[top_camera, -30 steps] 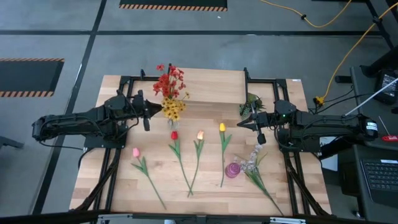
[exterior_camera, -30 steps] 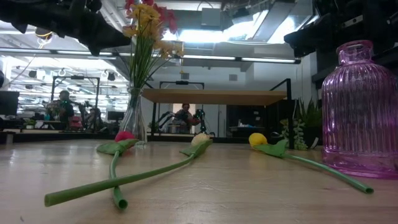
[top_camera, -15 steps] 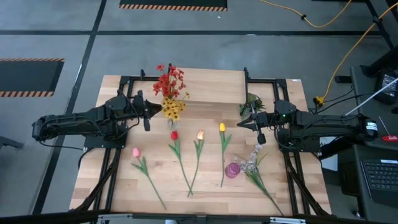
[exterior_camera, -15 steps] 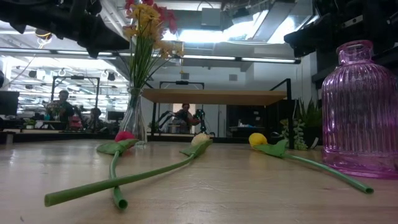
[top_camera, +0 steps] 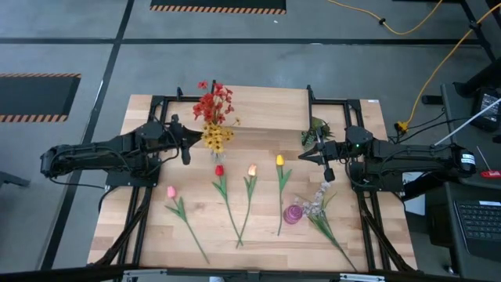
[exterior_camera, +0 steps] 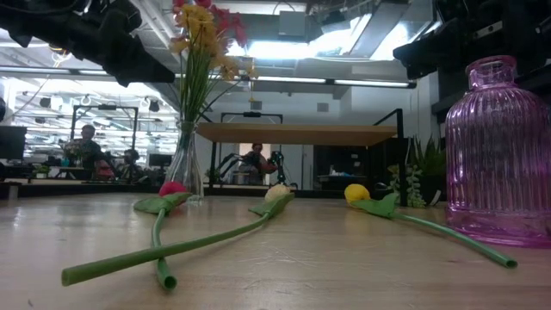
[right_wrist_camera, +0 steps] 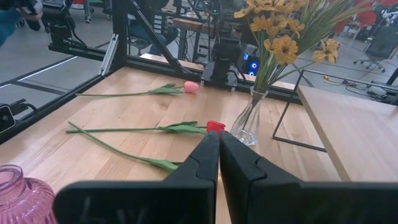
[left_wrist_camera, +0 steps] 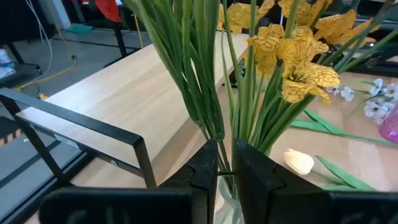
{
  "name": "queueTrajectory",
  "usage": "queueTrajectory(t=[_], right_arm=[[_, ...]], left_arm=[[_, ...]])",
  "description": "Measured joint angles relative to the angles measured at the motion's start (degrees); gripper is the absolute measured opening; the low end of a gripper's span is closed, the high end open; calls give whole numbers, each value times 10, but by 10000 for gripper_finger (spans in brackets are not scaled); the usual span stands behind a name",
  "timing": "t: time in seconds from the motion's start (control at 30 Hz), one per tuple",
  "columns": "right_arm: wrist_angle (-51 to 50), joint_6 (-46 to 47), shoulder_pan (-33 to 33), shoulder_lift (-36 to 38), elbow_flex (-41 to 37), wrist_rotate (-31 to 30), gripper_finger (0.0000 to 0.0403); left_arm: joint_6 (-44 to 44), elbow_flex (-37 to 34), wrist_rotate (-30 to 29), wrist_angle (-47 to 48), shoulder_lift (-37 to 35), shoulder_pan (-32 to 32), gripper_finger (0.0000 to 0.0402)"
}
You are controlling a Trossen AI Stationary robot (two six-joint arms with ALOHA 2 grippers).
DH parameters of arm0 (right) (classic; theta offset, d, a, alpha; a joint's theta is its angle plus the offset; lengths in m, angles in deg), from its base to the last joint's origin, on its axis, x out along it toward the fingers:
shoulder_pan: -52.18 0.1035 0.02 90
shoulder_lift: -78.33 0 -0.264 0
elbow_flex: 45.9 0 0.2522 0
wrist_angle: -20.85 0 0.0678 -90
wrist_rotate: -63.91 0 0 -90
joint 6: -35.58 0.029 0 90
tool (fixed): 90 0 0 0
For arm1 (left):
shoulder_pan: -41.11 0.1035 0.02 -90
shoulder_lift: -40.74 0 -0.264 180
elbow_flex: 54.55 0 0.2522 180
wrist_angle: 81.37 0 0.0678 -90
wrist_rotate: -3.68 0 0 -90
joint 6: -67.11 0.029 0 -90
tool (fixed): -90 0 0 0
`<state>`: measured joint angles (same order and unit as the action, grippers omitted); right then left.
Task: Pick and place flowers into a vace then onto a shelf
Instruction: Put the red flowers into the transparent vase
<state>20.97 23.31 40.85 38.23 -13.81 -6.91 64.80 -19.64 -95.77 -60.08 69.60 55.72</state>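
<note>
A clear glass vase (top_camera: 217,154) stands on the table in front of the shelf (top_camera: 266,106) and holds red and yellow flowers (top_camera: 213,117); their stems stand in its neck. My left gripper (left_wrist_camera: 227,171) reaches from the table's left, shut on these stems just above the vase's mouth. Pink (top_camera: 171,191), red (top_camera: 219,169), orange (top_camera: 252,169) and yellow (top_camera: 279,160) tulips lie flat on the table, with a white spray (top_camera: 317,205) at the near right. My right gripper (top_camera: 307,157) hangs shut and empty at the right, above the table. My left gripper has green stems (left_wrist_camera: 219,137) of the bunch between its two fingers, just above the vase's mouth. It comes nearly level from the table's left, and the fingers lie across the stems. How many stems it has is hidden by the fingers. The bunch stands upright, its lower ends in the vase.
A ribbed pink glass vase (top_camera: 292,214) stands near the white spray at the near right. A small green sprig (top_camera: 316,128) lies by the shelf's right end. Black frame rails run along the table's left and right sides. People sit in the room beyond.
My left gripper has tipped its nose a little downward beside the bunch without changing place. The flower heads have shifted slightly with it, and the vase has stayed where it was.
</note>
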Motion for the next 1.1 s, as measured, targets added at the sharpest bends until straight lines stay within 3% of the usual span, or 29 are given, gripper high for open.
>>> queueTrajectory(t=[0.27,0.4,0.73,0.9,1.1], right_arm=[[0,0,0,0,0,0,18],[0,0,0,0,0,0,18],[0,2,0,0,0,0,18],[0,2,0,0,0,0,18],[0,2,0,0,0,0,18]], left_arm=[[1,0,4,-6,0,0,45],[29,1,23,-63,-2,0,45],[78,28,-76,-54,-14,0,45],[55,27,-74,-2,-8,0,45],[51,27,-75,-8,-6,0,67]])
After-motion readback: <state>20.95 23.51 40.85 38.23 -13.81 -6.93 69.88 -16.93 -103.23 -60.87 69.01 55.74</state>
